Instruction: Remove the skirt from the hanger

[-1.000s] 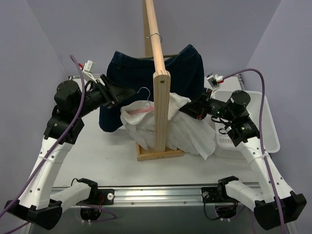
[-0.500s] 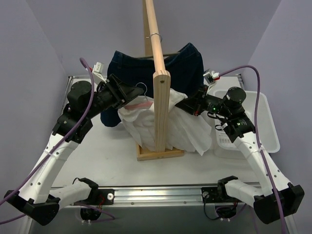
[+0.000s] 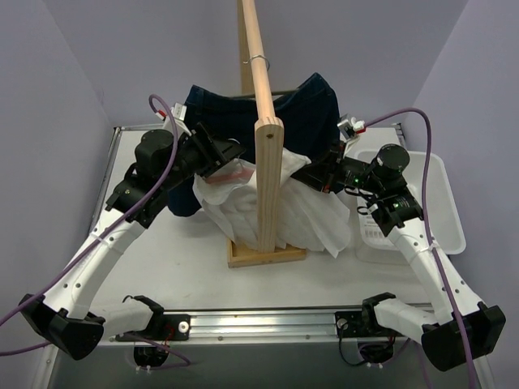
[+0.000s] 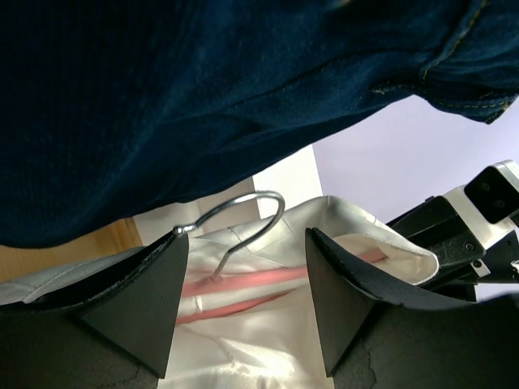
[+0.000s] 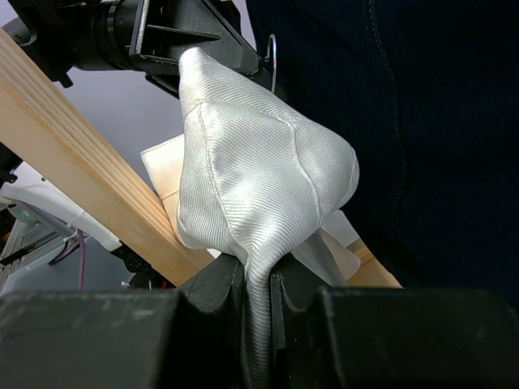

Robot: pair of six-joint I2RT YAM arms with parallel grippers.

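A white skirt (image 3: pixel 284 212) of ribbed, faintly glossy woven cloth hangs in loose folds around the upright end post of a pale wooden rack (image 3: pixel 268 162), whose flat base sits near the middle of the table (image 3: pixel 162 259). Its waistband stays on a pink hanger (image 4: pixel 259 285) with a thin, curved wire hook (image 4: pixel 247 217).

The left gripper (image 4: pixel 247 235) stands with its jaws wide, its dark wedge-shaped fingers (image 4: pixel 154 292) on either side of the hook. Whether the wire touches either finger is not clear from the wrist view.

The right gripper (image 5: pixel 258 279) is clamped on a bunched fold of the skirt, and the cloth balloons above the pinch into a rounded, seamed pouch.

Behind both, a dark blue denim garment (image 3: pixel 312 113) with tan stitching hangs from the rack's round rail. A white plastic bin (image 3: pixel 442 203) sits at the table's right edge.
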